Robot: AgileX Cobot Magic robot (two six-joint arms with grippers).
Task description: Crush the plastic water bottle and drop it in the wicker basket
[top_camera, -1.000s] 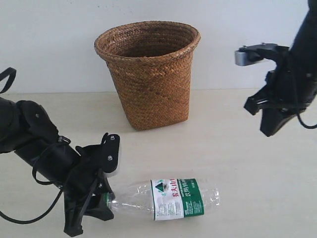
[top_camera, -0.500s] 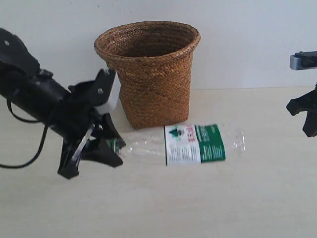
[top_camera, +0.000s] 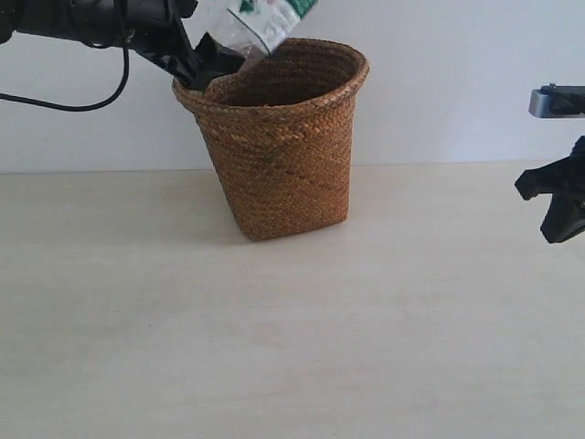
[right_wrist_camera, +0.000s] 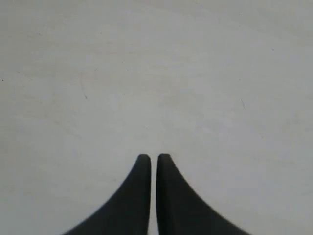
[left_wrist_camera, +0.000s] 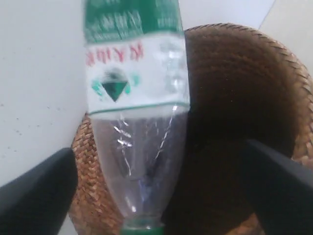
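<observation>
Arm [top_camera: 82, 18] high over wicker basket [top_camera: 283, 155], L tool [top_camera: 206, 69] apart round plastic water bottle [top_camera: 260, 23]; R tool [right_wrist_camera: 153, 157] together.

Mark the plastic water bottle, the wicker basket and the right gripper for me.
plastic water bottle [left_wrist_camera: 144, 71]: left wrist view, on its white label.
wicker basket [top_camera: 283, 155]: exterior view, on the front wall.
right gripper [right_wrist_camera: 153, 157]: right wrist view, between the fingertips.

A pale, wood-grained tabletop [top_camera: 292, 366] fills the foreground of the exterior view, its faint streaks running side to side. Behind it rises a plain white wall [top_camera: 457, 55], meeting the table's far edge in a straight line. The right wrist view shows this pale surface close up, lightly scuffed.
</observation>
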